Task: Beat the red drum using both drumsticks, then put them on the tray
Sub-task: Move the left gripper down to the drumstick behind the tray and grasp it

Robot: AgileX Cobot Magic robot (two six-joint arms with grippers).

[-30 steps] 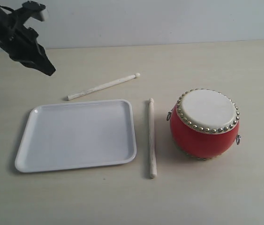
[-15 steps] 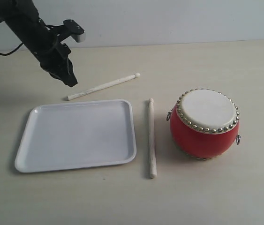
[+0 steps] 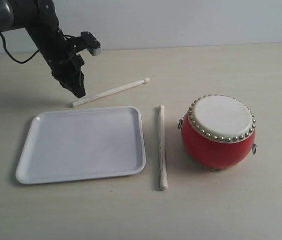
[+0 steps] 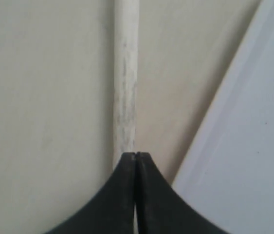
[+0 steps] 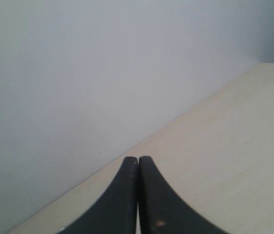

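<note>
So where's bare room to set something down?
Free: inside the flat white plastic tray, the beige table in front of it, and behind the round red drum. Crowded: one pale wooden drumstick between tray and drum; another drumstick behind the tray, black left gripper at its end.

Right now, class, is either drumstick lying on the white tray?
No, one drumstick lies on the table behind the tray and the other drumstick lies between the tray and the red drum.

Left claw [image 3: 80,93] near far drumstick [image 3: 110,92]
</note>
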